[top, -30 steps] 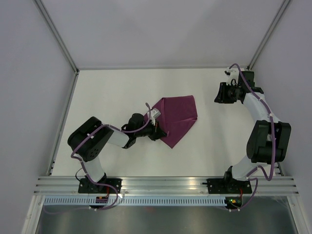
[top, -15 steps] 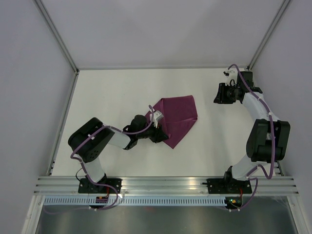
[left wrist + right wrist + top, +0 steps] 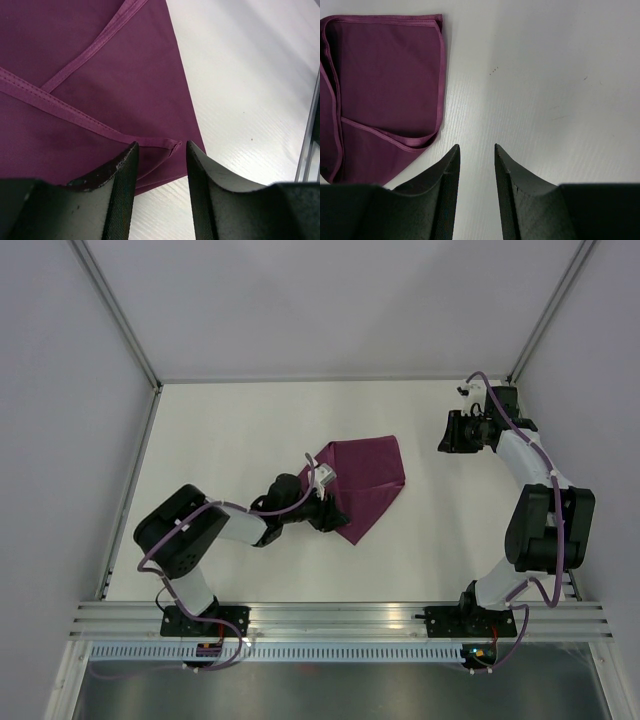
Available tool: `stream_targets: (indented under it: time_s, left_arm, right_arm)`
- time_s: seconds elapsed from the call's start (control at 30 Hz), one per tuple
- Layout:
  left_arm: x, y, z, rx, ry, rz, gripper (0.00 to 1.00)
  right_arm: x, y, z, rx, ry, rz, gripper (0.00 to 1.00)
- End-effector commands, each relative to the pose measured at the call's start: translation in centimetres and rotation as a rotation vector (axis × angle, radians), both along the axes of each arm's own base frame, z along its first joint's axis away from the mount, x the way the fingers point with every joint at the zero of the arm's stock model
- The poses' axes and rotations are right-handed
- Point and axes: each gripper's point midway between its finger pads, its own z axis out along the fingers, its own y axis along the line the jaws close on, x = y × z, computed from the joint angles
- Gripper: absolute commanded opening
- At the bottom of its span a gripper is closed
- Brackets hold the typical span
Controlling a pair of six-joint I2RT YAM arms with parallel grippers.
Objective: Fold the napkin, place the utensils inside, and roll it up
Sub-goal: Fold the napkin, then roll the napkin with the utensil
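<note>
The napkin (image 3: 368, 478) lies folded at the centre of the top view. Its long axis runs from upper right down to a tip pointing at the bottom, slightly left. The left gripper (image 3: 159, 146) straddles a flap's corner near that tip, its 2 fingers parted and not pinching. The right gripper (image 3: 477, 148), at upper right, hangs parted and empty over the table (image 3: 230, 430).

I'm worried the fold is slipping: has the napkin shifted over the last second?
No. The napkin has stayed put: its far right corner lies just as far from the back edge of the table as before.
</note>
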Motion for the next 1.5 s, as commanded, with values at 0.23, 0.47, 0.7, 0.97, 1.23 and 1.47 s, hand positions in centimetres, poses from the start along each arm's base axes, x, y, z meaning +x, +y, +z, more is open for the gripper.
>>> stream_targets:
  time_s: [0.23, 0.47, 0.7, 0.97, 1.23, 1.47]
  left_arm:
    - [3.9, -0.1, 11.0, -0.163, -0.223, 0.166, 0.57]
    - [7.8, 8.0, 16.8, -0.293, -0.193, 0.579, 0.81]
    - [10.0, 15.0, 17.7, -0.239, -0.129, 0.823, 1.00]
    - [10.0, 19.8, 18.1, -0.067, -0.136, 1.029, 0.96]
    - [10.2, 20.5, 21.6, -0.073, -0.174, 1.020, 0.97]
    - [10.1, 21.0, 21.4, -0.047, -0.158, 1.019, 0.97]
  right_arm:
    - [0.5, 2.7, 2.8, -0.098, -0.085, 0.075, 0.41]
    - [0.5, 11.1, 5.1, -0.154, -0.156, 0.249, 0.41]
    - [-1.1, 19.3, 3.4, -0.240, -0.171, 0.396, 0.41]
    - [-6.0, 26.8, -0.9, -0.334, -0.185, 0.546, 0.43]
    - [-10.2, 30.9, -5.4, -0.478, -0.217, 0.638, 0.53]
    - [-11.5, 31.1, -7.5, -0.523, -0.206, 0.655, 0.57]
